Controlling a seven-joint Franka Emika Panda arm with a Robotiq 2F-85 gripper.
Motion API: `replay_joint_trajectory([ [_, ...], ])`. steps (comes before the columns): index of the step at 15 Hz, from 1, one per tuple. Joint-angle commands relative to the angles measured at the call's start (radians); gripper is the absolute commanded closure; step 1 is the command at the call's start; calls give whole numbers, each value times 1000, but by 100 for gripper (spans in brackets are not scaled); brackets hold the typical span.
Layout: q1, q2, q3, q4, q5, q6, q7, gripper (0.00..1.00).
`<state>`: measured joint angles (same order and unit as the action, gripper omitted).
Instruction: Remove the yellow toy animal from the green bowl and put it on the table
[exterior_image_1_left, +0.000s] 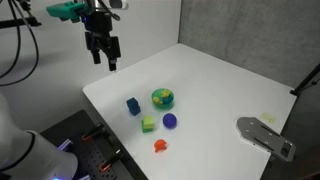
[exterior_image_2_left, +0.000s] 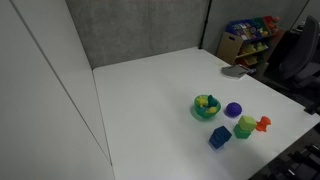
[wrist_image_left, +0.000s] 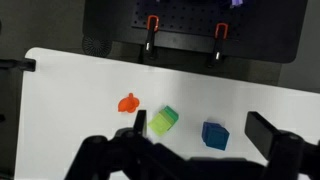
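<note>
The green bowl (exterior_image_1_left: 163, 98) sits on the white table (exterior_image_1_left: 220, 80), and the yellow toy animal (exterior_image_1_left: 162, 96) lies inside it. Both also show in an exterior view, the bowl (exterior_image_2_left: 206, 107) with the toy (exterior_image_2_left: 206, 102) in it. My gripper (exterior_image_1_left: 105, 58) hangs open and empty high above the table's near side, well away from the bowl. In the wrist view the open jaws (wrist_image_left: 198, 130) frame the table below; the bowl and toy are out of that view.
Around the bowl lie a blue cube (exterior_image_1_left: 133, 105), a yellow-green cube (exterior_image_1_left: 149, 124), a purple ball (exterior_image_1_left: 170, 121) and an orange-red piece (exterior_image_1_left: 160, 145). A grey metal piece (exterior_image_1_left: 265, 135) lies at the table's edge. A shelf of colourful items (exterior_image_2_left: 250, 35) stands beyond the table.
</note>
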<state>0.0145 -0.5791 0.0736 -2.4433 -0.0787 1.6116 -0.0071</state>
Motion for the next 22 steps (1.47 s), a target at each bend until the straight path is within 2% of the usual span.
replay_joint_trajectory([
  [1,13,1,-11,2,-4,-2,6,0],
  [9,12,24,-7,23,13,36,32,0],
  [22,25,264,9,131,54,324,126,0],
])
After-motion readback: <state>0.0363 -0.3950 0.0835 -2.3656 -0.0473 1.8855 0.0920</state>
